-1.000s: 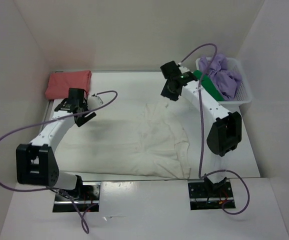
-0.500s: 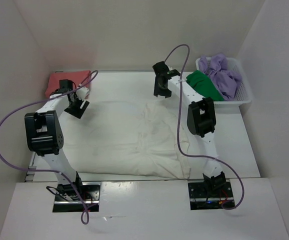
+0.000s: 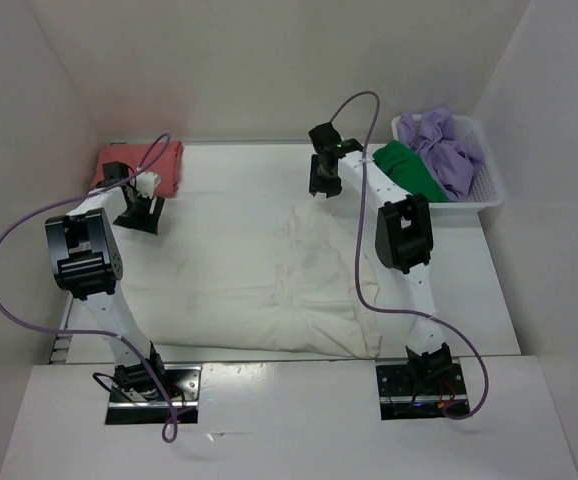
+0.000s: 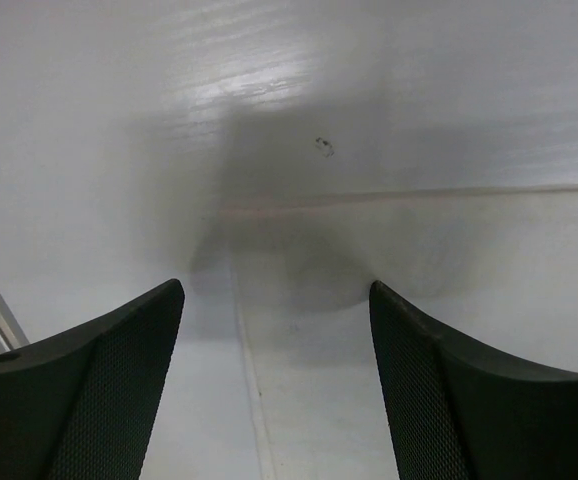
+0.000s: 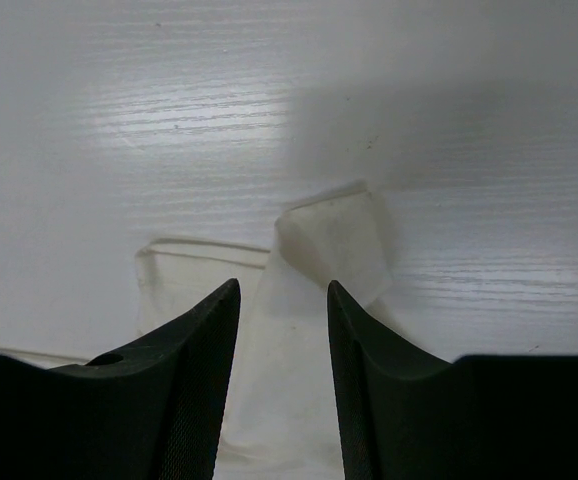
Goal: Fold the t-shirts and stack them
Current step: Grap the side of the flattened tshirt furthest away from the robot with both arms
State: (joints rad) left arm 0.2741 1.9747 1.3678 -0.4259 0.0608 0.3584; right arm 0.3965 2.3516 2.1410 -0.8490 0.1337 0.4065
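T-shirts, four, cloth.

Cream shirt (image 3: 269, 285): spread open and creased across the middle of the worktop (image 3: 239, 175), near edge lying along the front. In the right wrist view, a folded-back corner (image 5: 334, 240) lying flat just beyond the fingertips.

Red shirt (image 3: 169, 165): folded, at the far left corner of the worktop, partly hidden by the left arm.

Green shirt (image 3: 409, 168): draped over the left rim of the basket (image 3: 489, 195), at the far right.

Lavender shirt (image 3: 447, 150): bunched inside the basket, just beside the green one.

Left end effector (image 3: 139, 215): pointed down just beside the red shirt, at the far left edge of the cream shirt. Fingers (image 4: 119, 380) spread wide in the left wrist view (image 4: 276, 290), nothing between them. Contact with the surface: cannot tell.

Right end effector (image 3: 321, 185): pointed down over the far edge of the cream shirt, near its far right corner. Fingers (image 5: 184, 380) parted by a narrow gap in the right wrist view (image 5: 282, 290), cream cloth showing below the gap, nothing gripped.

Arms: both stretched far forward, purple cables looping above them.
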